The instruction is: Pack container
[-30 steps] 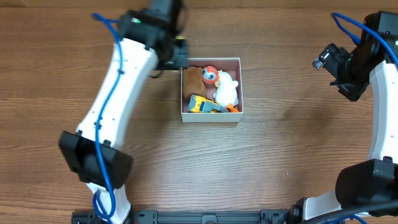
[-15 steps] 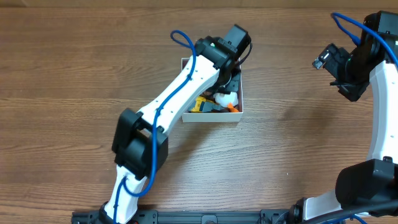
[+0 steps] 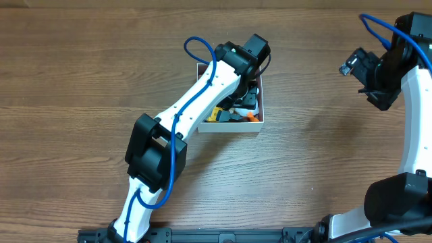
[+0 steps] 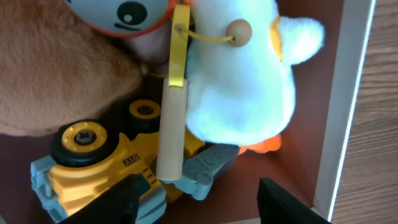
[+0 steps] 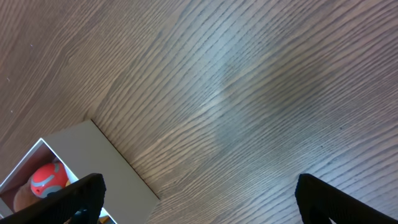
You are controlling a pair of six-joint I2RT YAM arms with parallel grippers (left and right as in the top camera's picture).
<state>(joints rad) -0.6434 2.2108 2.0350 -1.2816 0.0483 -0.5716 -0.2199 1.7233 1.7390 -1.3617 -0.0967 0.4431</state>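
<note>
1. The square shallow white cardboard box with the pink inside [image 3: 233,127] sits mid-way across the brown wooden table [image 3: 324,175], but the white left arm [image 3: 196,101] blocks most of it from above.
2. The left gripper [image 4: 205,205] has its jaws apart and is holding nothing. It's right over a white plush duck [image 4: 236,81], a yellow toy digger [image 4: 93,165] and a wooden dowel [image 4: 169,134].
3. A brown plush [image 4: 56,74] is crammed in beside them.
4. The right gripper [image 5: 205,199] is spread wide and empty, well off to the side.

The tabletop [image 5: 249,93] is brown wood with a visible grain and a faint sheen. The container [image 4: 348,93] is matt cardboard. The white duck [image 4: 236,81] and brown toy [image 4: 56,81] are fuzzy cloth. The yellow truck [image 4: 93,168] is glossy plastic, and the stick [image 4: 171,130] is smooth bare wood.
</note>
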